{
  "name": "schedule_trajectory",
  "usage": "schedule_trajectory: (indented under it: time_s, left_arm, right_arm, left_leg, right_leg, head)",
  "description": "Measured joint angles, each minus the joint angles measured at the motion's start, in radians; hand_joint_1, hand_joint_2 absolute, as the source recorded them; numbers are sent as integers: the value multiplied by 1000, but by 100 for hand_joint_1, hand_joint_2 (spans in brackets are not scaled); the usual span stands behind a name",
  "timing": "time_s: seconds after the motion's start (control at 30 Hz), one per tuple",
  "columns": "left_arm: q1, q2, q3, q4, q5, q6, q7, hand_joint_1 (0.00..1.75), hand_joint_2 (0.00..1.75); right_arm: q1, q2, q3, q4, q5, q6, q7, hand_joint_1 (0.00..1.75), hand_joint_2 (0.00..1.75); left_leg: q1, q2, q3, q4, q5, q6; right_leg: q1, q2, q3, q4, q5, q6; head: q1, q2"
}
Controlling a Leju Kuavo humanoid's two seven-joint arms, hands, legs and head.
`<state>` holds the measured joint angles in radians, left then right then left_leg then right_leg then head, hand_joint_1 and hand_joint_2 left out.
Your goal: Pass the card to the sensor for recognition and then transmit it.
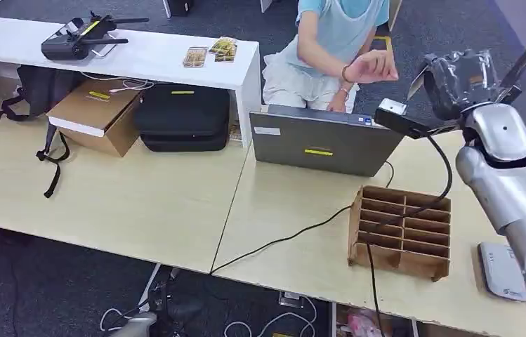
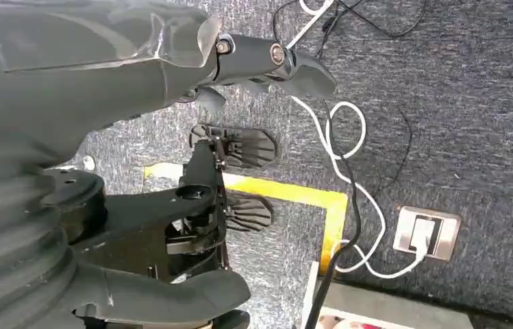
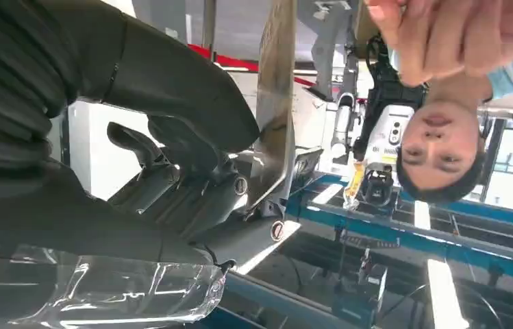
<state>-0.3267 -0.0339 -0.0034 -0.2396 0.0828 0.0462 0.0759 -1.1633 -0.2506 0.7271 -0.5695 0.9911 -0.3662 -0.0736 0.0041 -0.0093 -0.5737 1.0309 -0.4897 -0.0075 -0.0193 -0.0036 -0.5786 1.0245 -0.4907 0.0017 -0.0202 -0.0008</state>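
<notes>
While the right hand (image 1: 460, 81) pinches the card (image 3: 275, 103) edgewise, the person's hand (image 1: 371, 67) could knock it loose; left hand (image 2: 171, 171) hangs empty, fingers apart.

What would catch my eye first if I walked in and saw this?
Probably the silver right arm, lifting its robot hand with a card toward a seated person's raised hand behind the laptop. Next, the wooden slotted organizer on the pale desk beneath that arm.
</notes>
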Motion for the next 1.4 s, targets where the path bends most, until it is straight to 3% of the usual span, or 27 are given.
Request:
schedule_trajectory:
  time_s: [0.27,0.4,0.53,0.73,0.9,1.13,1.4]
  left_arm:
    - [0,0,0,0,-3,0,0,0,175]
    - [2,0,-1,0,-4,0,0,0,175]
    - [7,0,-2,0,-10,0,0,0,175]
    - [14,2,-4,0,-10,2,0,0,175]
    - [34,6,-4,0,-2,8,0,0,175]
    - [69,17,-4,0,8,7,0,0,175]
    - [86,30,-4,0,18,5,0,0,175]
  right_arm:
    - [11,-10,-22,-2,-45,-16,6,175,175]
    - [37,-37,-82,-15,-182,-8,-2,175,175]
    - [74,-77,-195,-48,-362,27,-29,175,175]
    - [105,-151,-340,-117,-568,195,-40,175,175]
    - [106,-206,-406,-161,-692,348,13,175,175]
    - [86,-293,-432,-172,-834,551,104,175,175]
    - [67,-367,-427,-158,-999,647,192,175,175]
  left_leg:
    - [0,0,0,0,0,0]
    - [0,0,0,1,0,0]
    - [0,-2,-1,1,0,0]
    - [-1,-1,-1,1,0,0]
    - [0,-1,-1,1,0,0]
    - [0,-1,-1,1,0,0]
    - [0,-2,-1,1,0,0]
  right_leg:
    - [0,0,0,0,0,0]
    - [0,0,0,0,0,0]
    - [0,-1,0,-1,0,0]
    - [-1,-1,0,-1,0,0]
    - [0,0,-1,-1,0,0]
    - [0,-1,-1,-1,0,0]
    - [0,-1,-1,-1,0,0]
  head:
    - [0,0]
    - [0,0]
    - [0,0]
    - [0,0]
    - [0,0]
    - [0,0]
    - [0,0]
